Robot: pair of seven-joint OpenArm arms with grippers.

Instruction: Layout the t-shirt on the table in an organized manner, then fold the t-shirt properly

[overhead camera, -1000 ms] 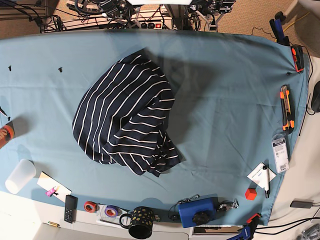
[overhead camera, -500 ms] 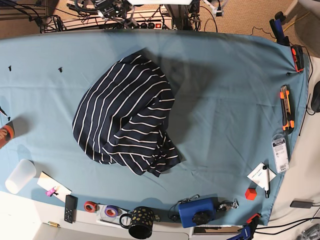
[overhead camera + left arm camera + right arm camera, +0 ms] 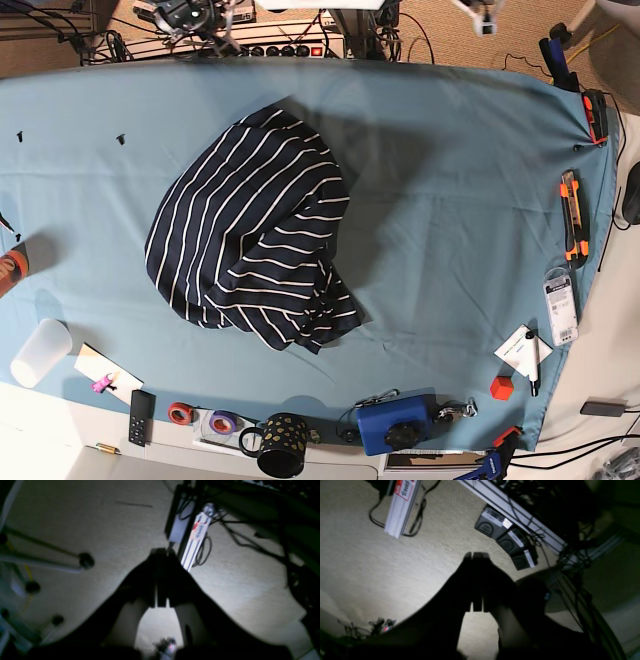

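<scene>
Shirt [image 3: 250, 255] sits bunched in a heap a bit left of center on the table [image 3: 460, 200], roughly 9-10 o'clock from the middle. Nothing spread yet, so layout hasn't started imo. It's one lump w/ folds piled toward 5 o'clock, prob just dumped there.

Both arms are off past the 12 o'clock edge, so neither is anywhere near the fabric. Left pincer [image 3: 160, 580] is pinched closed w/ nothing in it, pointing at carpet [image 3: 75, 517] and cables. Right pincer [image 3: 476, 580] same deal: closed, empty, over the floor. Looks like both are on the move. Next they'd need to swing in and open up.
</scene>
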